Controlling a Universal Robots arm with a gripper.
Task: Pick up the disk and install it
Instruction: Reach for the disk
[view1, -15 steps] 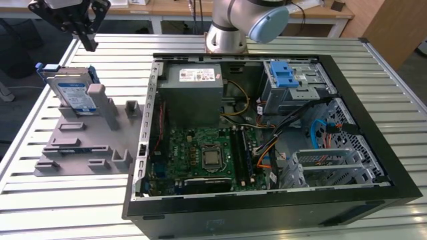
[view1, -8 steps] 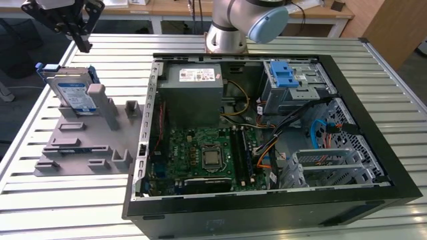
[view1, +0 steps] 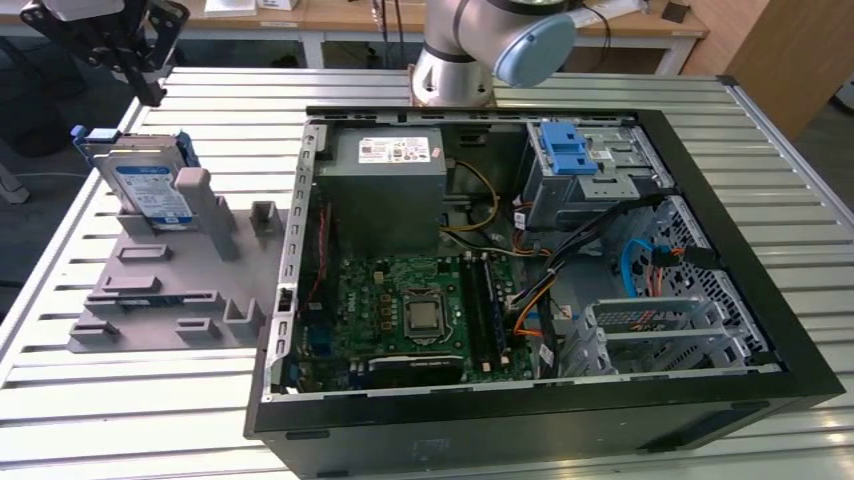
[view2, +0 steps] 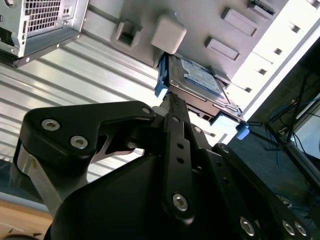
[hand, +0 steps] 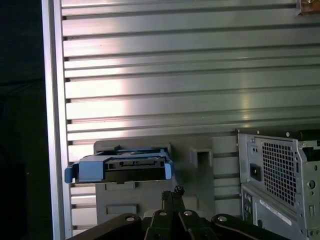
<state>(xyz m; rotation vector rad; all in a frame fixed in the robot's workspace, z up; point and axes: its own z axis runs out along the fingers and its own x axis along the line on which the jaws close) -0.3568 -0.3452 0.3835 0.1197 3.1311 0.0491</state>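
The disk (view1: 147, 180) is a silver drive with a blue-and-white label in a bright blue frame. It stands on edge in the grey slotted stand (view1: 174, 290), at the exterior view's left. My gripper (view1: 150, 93) hangs above and slightly behind the disk, apart from it, with its black fingers drawn together and nothing between them. In the first wrist view the disk (hand: 122, 167) shows edge-on just beyond the fingertips (hand: 172, 191). In the second wrist view the disk (view2: 200, 80) lies just past the gripper (view2: 170, 98).
An open black computer case (view1: 747, 250) lies on the slatted metal table (view1: 134, 410), right of the stand. It holds a motherboard (view1: 414, 305), a power supply (view1: 387, 185) and a grey drive cage with a blue latch (view1: 571, 152). The arm's base (view1: 454, 70) stands behind the case.
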